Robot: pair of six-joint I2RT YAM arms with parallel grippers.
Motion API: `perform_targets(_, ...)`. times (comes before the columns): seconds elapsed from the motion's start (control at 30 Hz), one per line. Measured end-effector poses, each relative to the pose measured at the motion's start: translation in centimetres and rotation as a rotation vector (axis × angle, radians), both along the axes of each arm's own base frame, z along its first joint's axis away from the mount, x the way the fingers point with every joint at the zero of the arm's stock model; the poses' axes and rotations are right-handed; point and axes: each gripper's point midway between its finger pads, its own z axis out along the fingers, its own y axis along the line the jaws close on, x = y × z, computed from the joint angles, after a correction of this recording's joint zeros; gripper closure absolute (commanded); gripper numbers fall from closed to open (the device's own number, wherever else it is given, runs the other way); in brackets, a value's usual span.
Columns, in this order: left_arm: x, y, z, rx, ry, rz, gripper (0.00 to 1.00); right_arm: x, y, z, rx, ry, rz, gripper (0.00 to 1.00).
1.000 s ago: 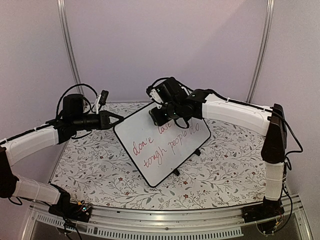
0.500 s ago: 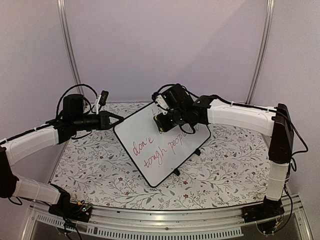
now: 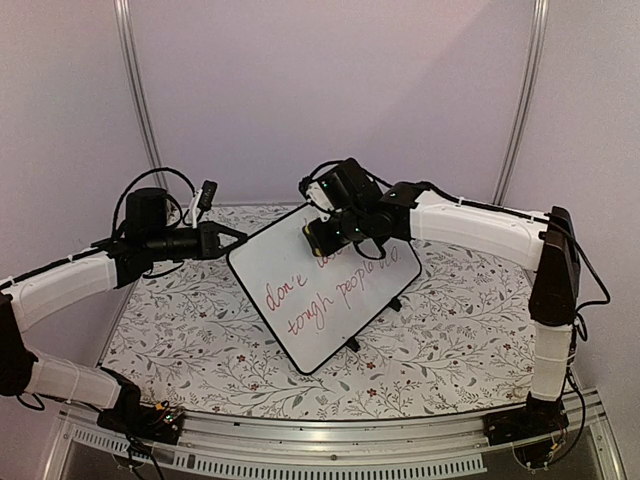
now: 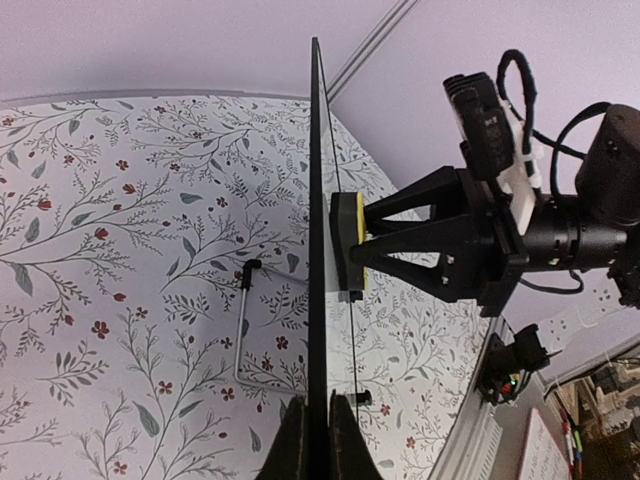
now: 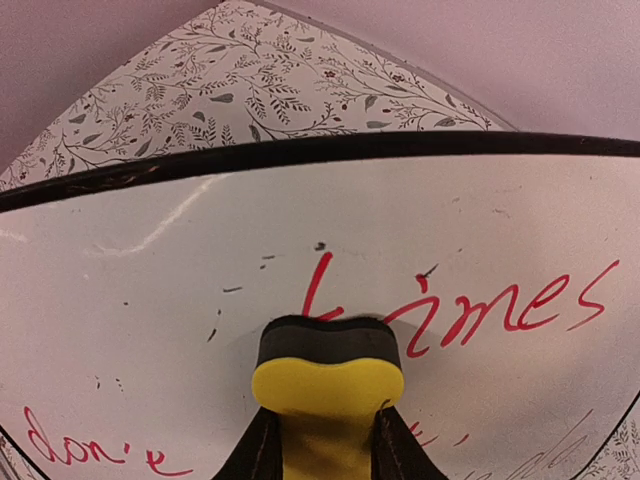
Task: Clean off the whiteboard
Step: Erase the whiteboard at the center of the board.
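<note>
left gripper [image 3: 238, 240]: clamped tight on the whiteboard's rim at its 9 o'clock corner; in the left wrist view the fingers [image 4: 296, 445] straddle the edge.
whiteboard [image 3: 320, 300]: mid-table, turned diamond-wise in the top view, corners near 9, 12, 3 and 6 o'clock. Tilted up, black feet [image 3: 352, 345] along its 4 o'clock edge at the table.
writing: red "don't" and "tough people do" across the lower half; "times" visible in the right wrist view.
eraser [image 5: 327, 370]: yellow body, black pad, flat against the board face near the 12 o'clock corner; "times" sits at its 2 o'clock.
right gripper [image 3: 325, 238]: closed on the eraser, reaching in from 3 o'clock.
open room: bare cloth off the 7 o'clock and 5 o'clock edges; tighter past the 12 o'clock corner.
table [image 3: 180, 340]: floral-print cover, straight far edge.
room: plain lilac wall [image 3: 330, 80], two metal posts [image 3: 135, 90] at 11 and 1 o'clock.
</note>
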Motion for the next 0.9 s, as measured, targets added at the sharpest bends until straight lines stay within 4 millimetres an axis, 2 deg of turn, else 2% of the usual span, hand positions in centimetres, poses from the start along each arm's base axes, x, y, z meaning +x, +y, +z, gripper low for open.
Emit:
perform_targets(0.2, 0.0, 0.0, 0.0, 0.001, 0.000, 0.003, 1.00, 1.4, 1.7, 2.2, 0.029, -0.040, 0.009, 0.72)
perform_targets(0.37, 0.1, 0.1, -0.1, 0.006, 0.004, 0.009, 1.00, 1.8, 2.0, 2.4, 0.035, -0.043, 0.009, 0.72)
perform_targets(0.53, 0.1, 0.2, -0.3, 0.009, 0.009, 0.012, 1.00, 1.8, 1.8, 1.8, 0.044, -0.045, 0.006, 0.72)
perform_targets(0.8, 0.0, 0.1, -0.3, 0.007, 0.007, 0.008, 1.00, 0.4, -0.7, -0.7, 0.019, 0.005, -0.010, 0.72)
perform_targets(0.9, 0.0, 0.1, -0.2, 0.005, 0.006, 0.006, 0.95, 0.0, -1.2, -1.3, 0.012, 0.022, -0.013, 0.72)
